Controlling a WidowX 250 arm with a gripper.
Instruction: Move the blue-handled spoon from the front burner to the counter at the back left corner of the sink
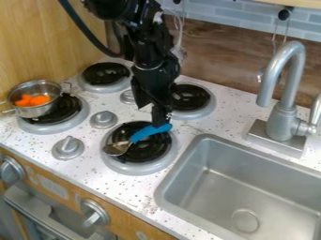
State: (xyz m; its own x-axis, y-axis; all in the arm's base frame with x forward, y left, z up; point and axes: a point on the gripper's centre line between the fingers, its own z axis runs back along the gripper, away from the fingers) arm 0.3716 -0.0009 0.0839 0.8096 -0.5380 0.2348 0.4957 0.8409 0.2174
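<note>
In the camera view, the claw [161, 121] hangs over the front-right burner [139, 162], at the blue handle of a metal-bowled spoon [145, 132]; I cannot tell whether it is open, shut or gripping. The spoon lies slanted across the burner below it. Good handling here likely means lining up squarely with the slim handle and avoiding pressing into the coil. Around the claw spreads the speckled white table [216, 123], with the sink [219, 190] to its lower right, the faucet [286, 115] right, a pot [36, 110] holding orange pieces left, and a tiled wall [225, 18] behind.
</note>
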